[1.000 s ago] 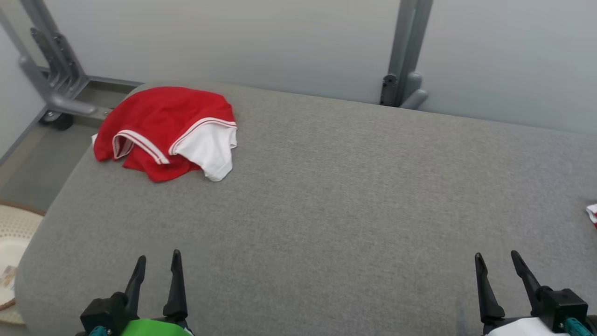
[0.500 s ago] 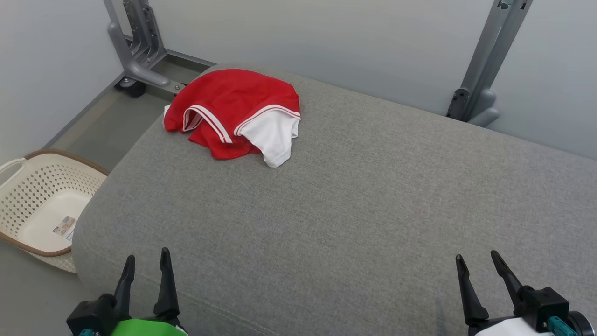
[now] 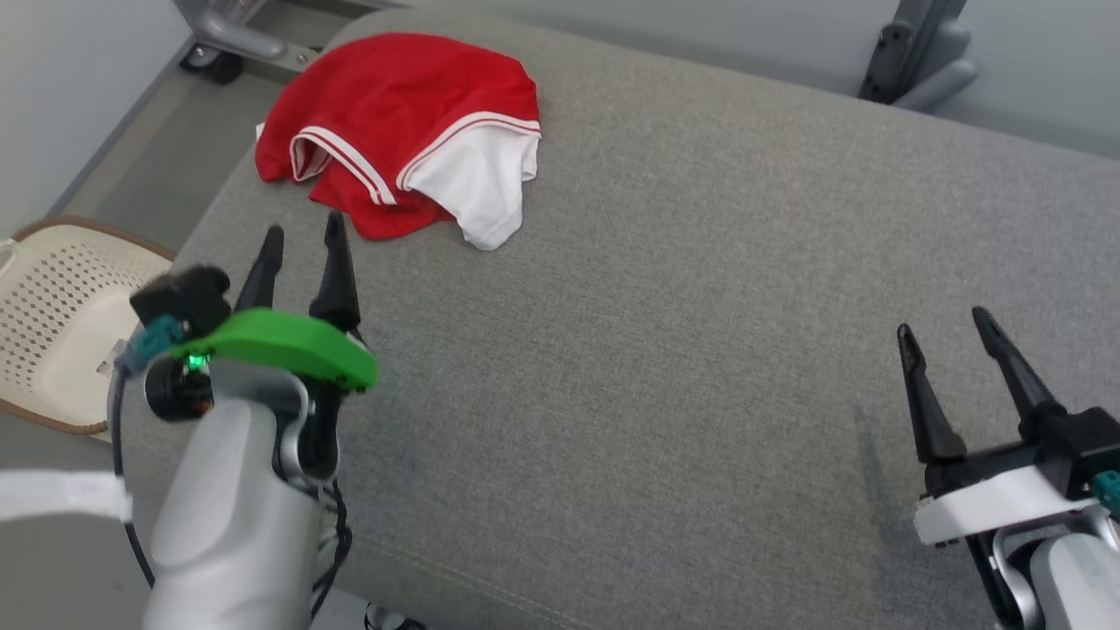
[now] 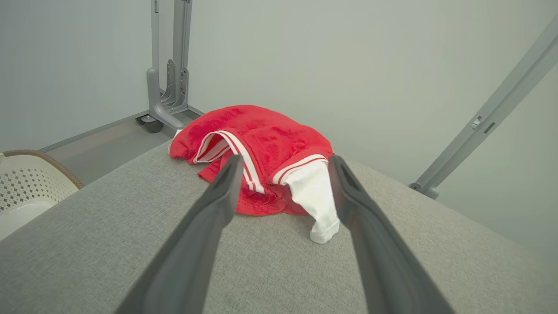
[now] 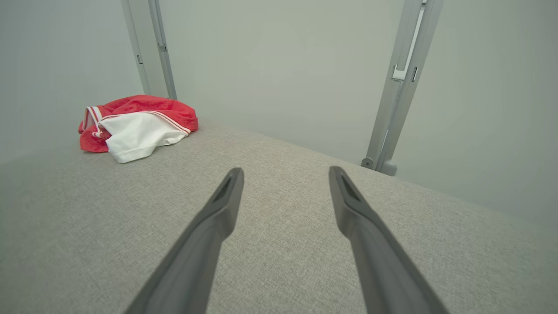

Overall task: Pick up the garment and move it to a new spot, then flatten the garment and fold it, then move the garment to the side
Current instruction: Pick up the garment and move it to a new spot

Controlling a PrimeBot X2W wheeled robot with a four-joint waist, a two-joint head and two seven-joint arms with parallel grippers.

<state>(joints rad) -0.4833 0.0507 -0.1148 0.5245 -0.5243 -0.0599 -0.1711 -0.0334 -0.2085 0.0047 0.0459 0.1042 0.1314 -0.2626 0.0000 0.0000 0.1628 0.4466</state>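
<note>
A crumpled red garment (image 3: 398, 105) with white sleeves and striped trim lies at the far left corner of the grey padded surface (image 3: 682, 306). It also lies ahead in the left wrist view as the garment (image 4: 261, 144), and far left in the right wrist view as the garment (image 5: 135, 120). My left gripper (image 3: 302, 234) hovers open just short of the garment's near edge, fingers pointing at it, nothing between them. My right gripper (image 3: 945, 325) stands open over bare fabric at the right, well away from the garment.
A cream perforated laundry basket (image 3: 52, 324) sits on the floor off the left edge. Grey metal frame legs (image 3: 919, 44) rise behind the surface against a pale wall. A wheeled frame foot (image 3: 210, 35) stands at the back left.
The head camera has tilted down and turned. My left arm has reached forward toward the garment, and my right gripper has also come forward. The garment lies as before.
</note>
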